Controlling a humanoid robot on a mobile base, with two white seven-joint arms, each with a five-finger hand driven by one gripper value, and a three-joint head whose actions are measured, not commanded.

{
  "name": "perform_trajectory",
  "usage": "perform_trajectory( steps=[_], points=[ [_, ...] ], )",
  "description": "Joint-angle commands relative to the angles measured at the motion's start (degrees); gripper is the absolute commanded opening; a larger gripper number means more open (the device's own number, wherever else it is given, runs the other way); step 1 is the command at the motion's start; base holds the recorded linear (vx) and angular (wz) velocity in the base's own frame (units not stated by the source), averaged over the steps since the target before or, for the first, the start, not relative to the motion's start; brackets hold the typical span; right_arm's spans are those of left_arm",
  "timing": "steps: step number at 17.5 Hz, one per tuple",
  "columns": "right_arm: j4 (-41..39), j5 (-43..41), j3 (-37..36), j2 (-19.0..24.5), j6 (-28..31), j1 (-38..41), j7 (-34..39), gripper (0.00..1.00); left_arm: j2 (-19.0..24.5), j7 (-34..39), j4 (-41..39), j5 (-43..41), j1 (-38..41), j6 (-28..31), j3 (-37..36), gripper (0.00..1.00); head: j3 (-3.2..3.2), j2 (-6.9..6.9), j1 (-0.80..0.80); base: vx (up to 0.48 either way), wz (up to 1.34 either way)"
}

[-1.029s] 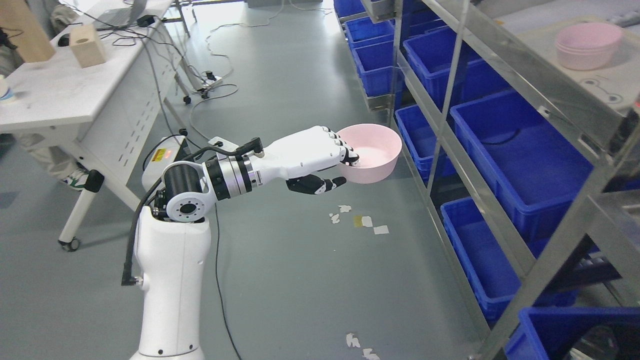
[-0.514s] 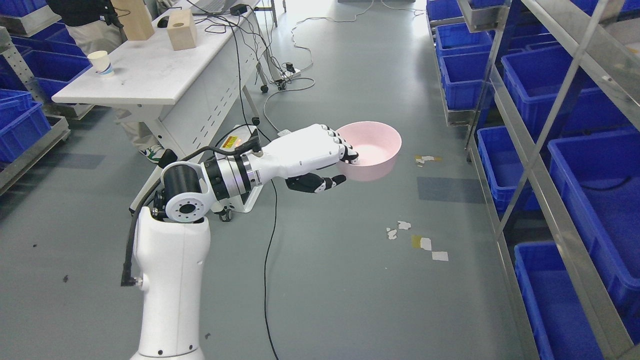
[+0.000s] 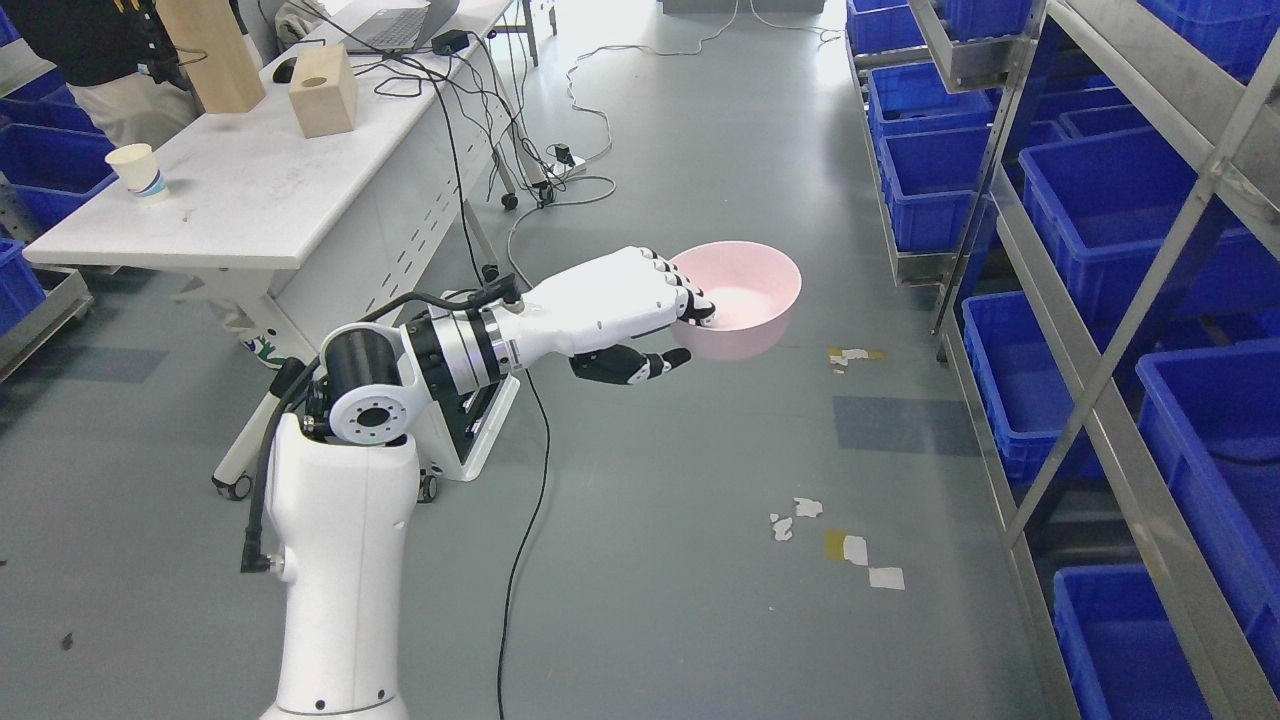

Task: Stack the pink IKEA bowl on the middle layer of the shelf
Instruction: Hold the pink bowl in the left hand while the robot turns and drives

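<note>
The left hand (image 3: 640, 315) reaches out from the lower left over the grey floor (image 3: 700, 560) and holds the bowl (image 3: 745, 310) by its near rim. The fingers (image 3: 690, 300) curl over the rim into the bowl, and the thumb (image 3: 640, 368) lies under it, pointing toward its base; whether the thumb touches the bowl is hard to tell from this angle. The bowl is pink, upright and open side up, and it hangs in the air above the floor, well apart from the shelf (image 3: 1090, 400) at the right. The right arm does not show.

The shelf is a metal rack that runs along the right edge, with blue bins (image 3: 1090, 210) on its layers. At the upper left stands a white bench (image 3: 240, 200). On it are a paper cup (image 3: 135, 172), a wooden block (image 3: 322, 92) with a round hole in its top, a taller wooden piece (image 3: 215, 50) just behind the block, and a laptop (image 3: 385, 25) at the far end. Cables (image 3: 470, 150) trail from the bench down to the floor. A person (image 3: 95, 60) stands behind the bench at the top left, only partly in view. Scraps of tape (image 3: 850, 545) lie on the floor, between the arm and the shelf.
</note>
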Motion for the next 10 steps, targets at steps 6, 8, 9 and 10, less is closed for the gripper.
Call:
perform_trajectory(
  steps=[6, 8, 9, 10],
  points=[
    [-1.0, 0.0, 0.0, -1.0, 0.0, 1.2, 0.0, 1.00, 1.0, 0.8, 0.0, 0.1, -0.1, 0.0, -0.1, 0.01, 0.00, 0.00, 0.00, 0.327, 0.01],
    [-1.0, 0.0, 0.0, -1.0, 0.0, 1.2, 0.0, 1.00, 1.0, 0.8, 0.0, 0.1, -0.1, 0.0, -0.1, 0.01, 0.00, 0.00, 0.00, 0.392, 0.02],
    [-1.0, 0.0, 0.0, -1.0, 0.0, 1.2, 0.0, 1.00, 1.0, 0.9, 0.0, 0.1, -0.1, 0.0, -0.1, 0.01, 0.00, 0.00, 0.00, 0.323, 0.00],
    [-1.0, 0.0, 0.0, -1.0, 0.0, 1.2, 0.0, 1.00, 1.0, 0.9, 0.0, 0.1, -0.1, 0.0, -0.1, 0.01, 0.00, 0.00, 0.00, 0.323, 0.00]
  ],
)
